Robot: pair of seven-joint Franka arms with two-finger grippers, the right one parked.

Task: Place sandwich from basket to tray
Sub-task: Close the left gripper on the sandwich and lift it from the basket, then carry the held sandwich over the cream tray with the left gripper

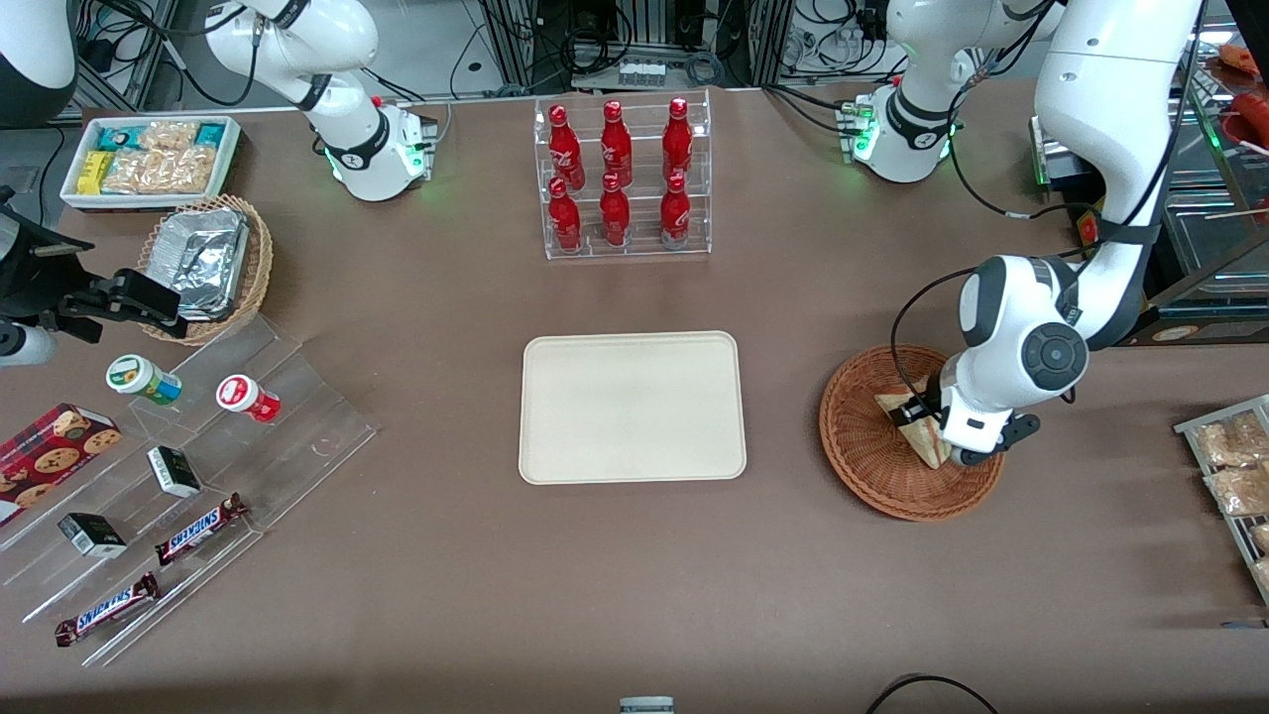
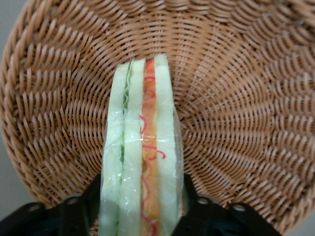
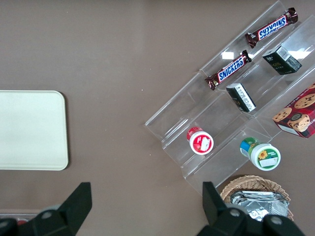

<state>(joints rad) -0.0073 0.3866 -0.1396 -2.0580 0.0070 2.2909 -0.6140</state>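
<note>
Right now the gripper [image 2: 141, 209] is down inside the basket [image 1: 861, 446], its two black fingers [image 2: 81, 211] pressed against the outer bread faces of the sandwich [image 2: 142, 162], so it is clamped on the wedge. The sandwich stands on edge, its layers of bread and red and green filling running straight out from between the jaws toward the basket's centre, its long axis in line with the hand. I can't say whether it has lifted clear of the wicker or rests on it. Taking the basket as the landmark, the tray [image 1: 634, 407] lies well apart from it, toward the parked arm's end of the table, about level with it from the front camera. So the carry, I'd judge, is a lift straight up over the basket's rim, then a sideways run to the tray.
</note>
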